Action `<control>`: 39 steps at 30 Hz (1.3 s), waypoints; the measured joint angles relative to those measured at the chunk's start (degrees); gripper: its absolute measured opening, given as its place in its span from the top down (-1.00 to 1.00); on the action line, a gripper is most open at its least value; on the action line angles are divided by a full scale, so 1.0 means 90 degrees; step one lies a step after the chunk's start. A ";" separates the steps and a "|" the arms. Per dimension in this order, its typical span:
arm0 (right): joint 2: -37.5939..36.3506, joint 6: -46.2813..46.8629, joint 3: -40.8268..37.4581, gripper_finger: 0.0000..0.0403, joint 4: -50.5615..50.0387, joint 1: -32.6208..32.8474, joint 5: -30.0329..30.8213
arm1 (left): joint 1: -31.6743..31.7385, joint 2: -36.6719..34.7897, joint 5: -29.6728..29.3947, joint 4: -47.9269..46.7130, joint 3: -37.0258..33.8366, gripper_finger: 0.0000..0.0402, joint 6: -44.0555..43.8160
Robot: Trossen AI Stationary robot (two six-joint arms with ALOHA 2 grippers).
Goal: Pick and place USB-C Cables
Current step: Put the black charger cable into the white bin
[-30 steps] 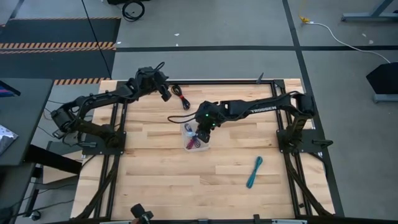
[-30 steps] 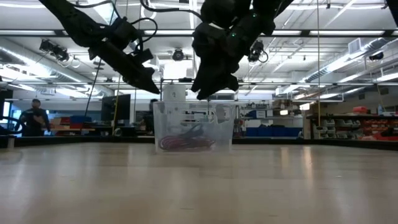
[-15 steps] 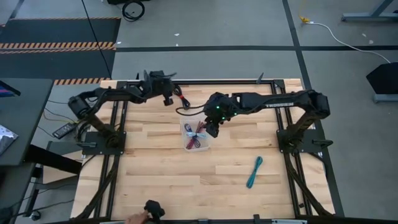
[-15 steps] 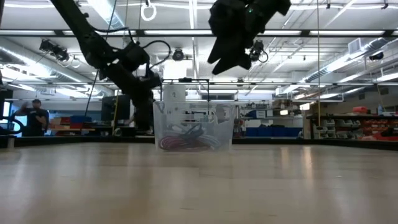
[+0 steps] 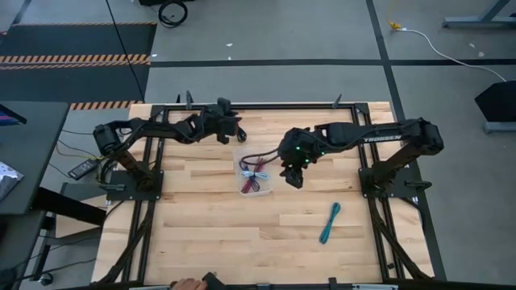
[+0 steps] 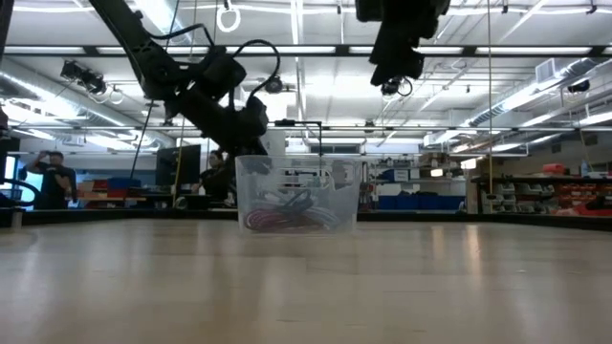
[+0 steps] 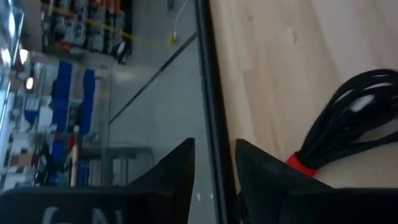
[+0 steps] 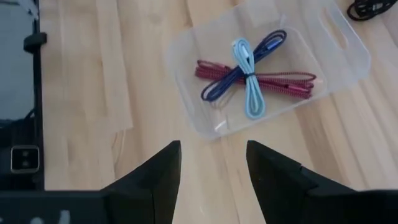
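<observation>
A clear plastic bin (image 5: 244, 184) (image 8: 348, 37) stands mid-table and holds the maroon cable (image 8: 292, 81), the purple-blue cable (image 8: 267, 46) and the light blue cable (image 8: 249, 87). The teal cable (image 5: 330, 223) lies on the table toward the near right. The black cable with a red tie (image 7: 354, 118) (image 8: 373, 7) lies near the far edge, just beyond the bin. My left gripper (image 5: 234, 129) (image 7: 214, 143) is open and above the table near it, with the cable outside its fingers. My right gripper (image 5: 294, 177) (image 8: 213, 146) is open and high, right of the bin. In the left wrist view one finger of my left gripper overlaps the black cable's red-tied end (image 7: 301, 163), which lies on the table outside the fingers. I cannot tell whether finger and cable touch.
A black metal frame (image 5: 282, 105) runs along the table's far edge close to my left gripper. A person's hand (image 5: 187, 283) with a dark object shows at the near edge. People stand in the room behind (image 6: 53, 177). Bare wood lies between the bin and the teal cable.
My right gripper has risen from just above the bin and moved toward the table's right edge, ending beside the bin. My left arm has stretched along the far edge toward the right, carrying its gripper toward the black cable.
</observation>
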 joint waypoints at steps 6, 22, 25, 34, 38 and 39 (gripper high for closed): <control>-0.0286 -0.0179 0.0000 0.06 -0.0398 0.0372 0.0215 | 0.0060 -0.0010 -0.0076 -0.2836 0.1077 0.44 -0.0518; -0.0568 -0.0187 0.0000 0.06 -0.0978 0.1218 0.1163 | 0.0951 0.0608 0.1480 -0.6964 0.3896 0.84 -0.0767; -0.0568 -0.0163 0.0000 0.06 -0.1072 0.1304 0.1350 | 0.0868 0.0957 0.1233 -0.6960 0.3894 0.69 -0.0512; -0.0568 -0.0135 0.0000 0.06 -0.1081 0.1372 0.1683 | 0.0737 0.1535 0.0905 -0.6780 0.3892 0.06 -0.0276; -0.0567 -0.0131 0.0000 0.06 -0.1110 0.1369 0.1794 | 0.0744 0.1653 0.0724 -0.6492 0.3889 -0.13 -0.0271; -0.0565 -0.0115 0.0000 0.06 -0.1124 0.1369 0.1801 | 0.0744 0.1668 0.0713 -0.6502 0.3889 -0.17 -0.0268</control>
